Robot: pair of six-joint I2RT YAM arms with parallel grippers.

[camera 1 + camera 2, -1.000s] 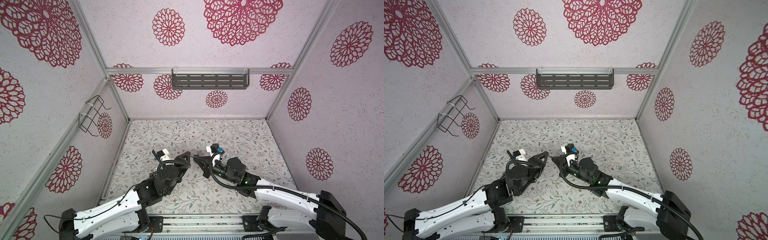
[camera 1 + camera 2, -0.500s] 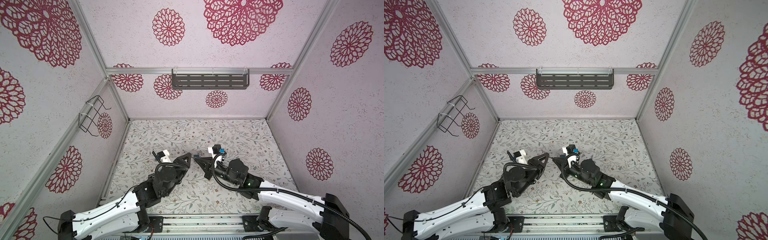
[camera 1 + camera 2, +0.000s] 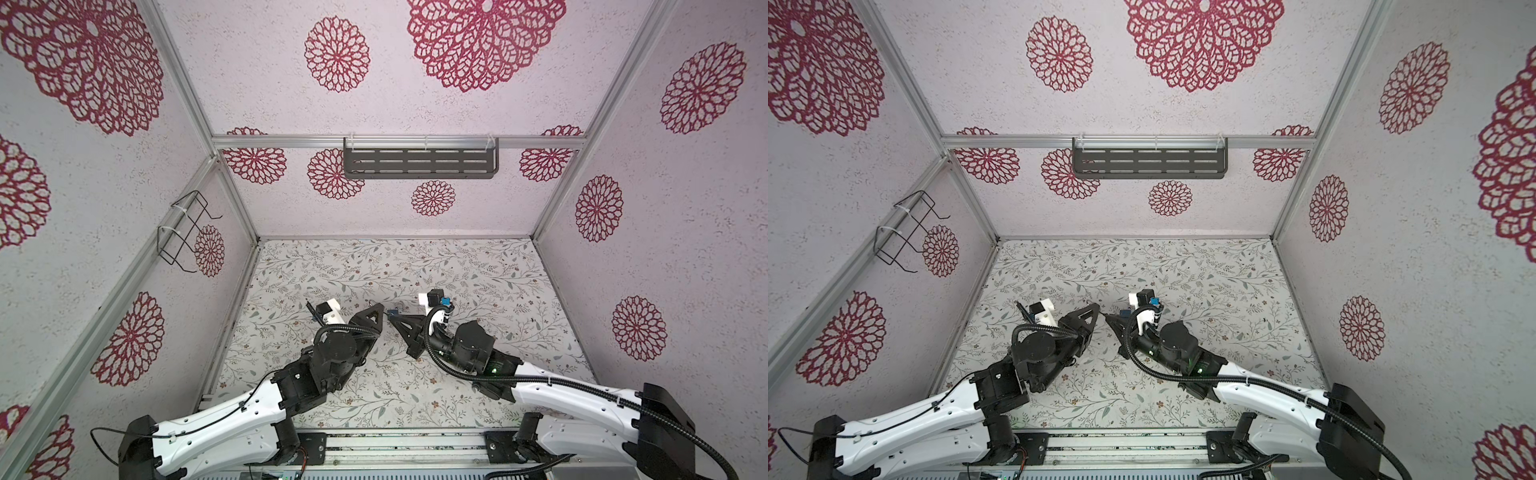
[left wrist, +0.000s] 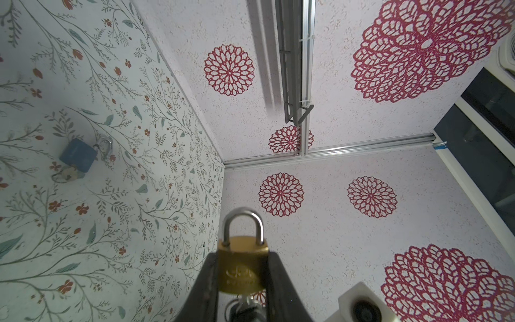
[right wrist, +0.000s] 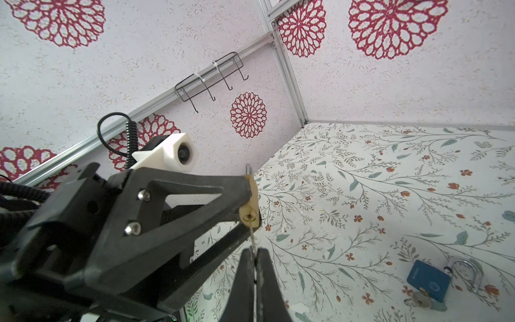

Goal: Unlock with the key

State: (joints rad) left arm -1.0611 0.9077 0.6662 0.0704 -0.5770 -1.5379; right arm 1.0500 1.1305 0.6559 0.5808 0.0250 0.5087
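Padlock (image 4: pixel 243 267) clamped between left fingers (image 4: pixel 206 284) | key (image 5: pixel 252 237) pinched by right fingers (image 5: pixel 241 281)

A floral table (image 3: pixel 478 266) forms the floor of the booth, printed with grey-green sprigs and small red flowers. On it lies a blue padlock (image 5: pixel 428 279), flat, with its silver shackle (image 5: pixel 468 271) at one end. At one side a key (image 5: pixel 420 299) on a ring touches its body. Pale walls (image 3: pixel 257 66) carry dark red rosettes (image 3: pixel 337 54) of several sizes. A grey slotted shelf (image 3: pixel 419 163) hangs from the aluminium rail (image 3: pixel 282 142) on the back wall, held by white zip ties. A black wire rack (image 3: pixel 183 232) with hooks is tied to the rail on the left wall
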